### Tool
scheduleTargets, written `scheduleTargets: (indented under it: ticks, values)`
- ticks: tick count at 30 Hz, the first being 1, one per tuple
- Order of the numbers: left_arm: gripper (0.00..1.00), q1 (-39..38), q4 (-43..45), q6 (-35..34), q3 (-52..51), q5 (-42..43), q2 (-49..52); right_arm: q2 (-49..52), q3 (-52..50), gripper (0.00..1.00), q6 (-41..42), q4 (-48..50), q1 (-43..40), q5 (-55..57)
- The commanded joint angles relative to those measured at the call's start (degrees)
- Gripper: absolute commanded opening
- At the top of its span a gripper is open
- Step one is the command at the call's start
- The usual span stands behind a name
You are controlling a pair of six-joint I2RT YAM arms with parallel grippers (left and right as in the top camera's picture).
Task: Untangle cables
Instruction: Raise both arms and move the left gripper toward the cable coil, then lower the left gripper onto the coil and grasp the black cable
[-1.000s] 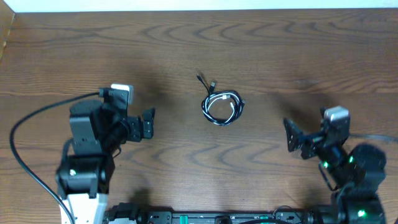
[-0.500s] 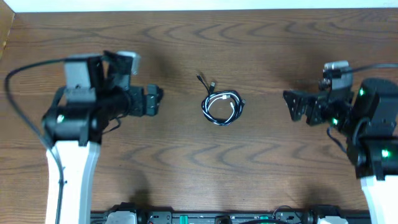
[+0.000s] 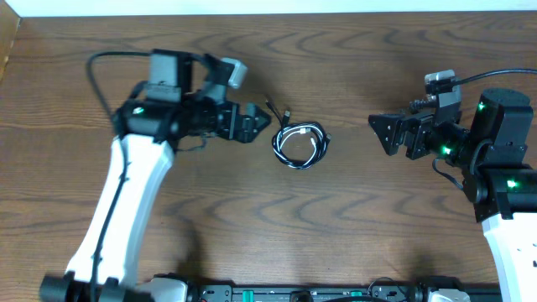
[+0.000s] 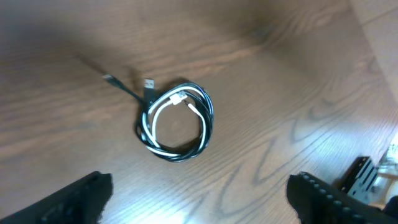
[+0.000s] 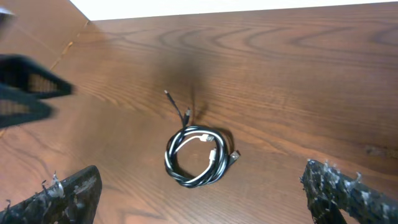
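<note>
The left gripper (image 3: 254, 123) has swung in across the table (image 3: 377, 59) over the last second, from well out on the left to just beside the cables (image 3: 300, 146). The right gripper (image 3: 377, 136) has risen and edged a little inward, but it is still well apart from them on the other side. The bundle itself has not shifted. It lies at the middle of the table as one small flat coil, white and black strands wound together, with two thin black tails (image 3: 277, 109) poking out towards the left gripper.

Both wrist views show the fingers spread wide at the frame's lower corners, with the coil centred between them and nothing held. Neither gripper touches a cord.

This looks like the approach phase, and no untangling has begun. The left arm seems the likelier to grasp first, perhaps at the free tails, while the right arm would need to close in to pin or pull the loop.
</note>
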Motion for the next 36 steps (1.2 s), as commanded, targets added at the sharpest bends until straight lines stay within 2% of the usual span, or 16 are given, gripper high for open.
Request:
scheduleTargets:
  ticks: [1,6,7,9,12,15,21,36]
  values:
    - [0.87,-3.4,1.4,-7.1,0.7,-7.0,6.1,-0.1,1.1,0.99,1.0,0.1,0.5,-2.5]
    - [0.76,-7.8,4.4,-13.5,0.7,-18.5,13.2,-0.1,1.1,0.98,1.0,-0.1,0.5,-2.5]
    - [0.75,-8.3,5.1,-14.8,0.7,-20.4,14.2,-0.1,1.1,0.95,1.0,-0.2,0.5,-2.4]
    - [0.74,-9.2,6.9,-17.0,0.7,-23.2,16.6,0.0,1.1,0.84,1.0,-0.3,0.5,-2.3]
    - [0.68,-9.6,9.6,-17.1,0.7,-23.5,19.9,0.0,1.0,0.78,1.3,-1.3,0.5,-2.2]
    - [0.55,-9.6,11.0,-17.1,0.7,-23.5,23.5,0.1,1.0,0.75,1.6,-2.9,0.5,-2.2]
    - [0.39,-9.6,10.5,-17.1,0.7,-23.4,27.9,0.1,1.0,0.73,1.6,-3.9,0.5,-2.0]
    - [0.37,-9.8,12.3,-17.1,0.5,-20.6,30.6,0.1,1.0,0.73,1.7,-4.0,0.5,-1.0]
